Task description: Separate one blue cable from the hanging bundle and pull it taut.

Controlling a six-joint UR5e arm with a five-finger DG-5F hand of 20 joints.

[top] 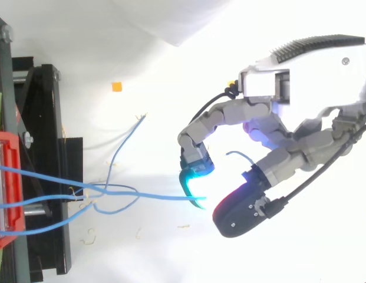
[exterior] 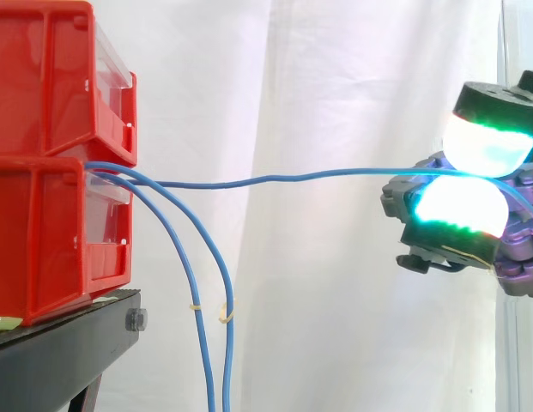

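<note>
- Robot hand (exterior: 462, 209) state?
- Pinching one blue cable (exterior: 275, 178) between two glowing green-white pads (exterior: 485, 146).
- Cable?
- Thin, blue, nearly level with slight sag from between the stacked red bins (exterior: 51, 172) to the pads. Two other blue cables (exterior: 206, 292) hang beside the black stand (exterior: 60, 356).

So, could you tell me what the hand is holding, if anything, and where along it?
One blue cable, pinched between the hand's fingers near its free end, away from the bins.
</note>
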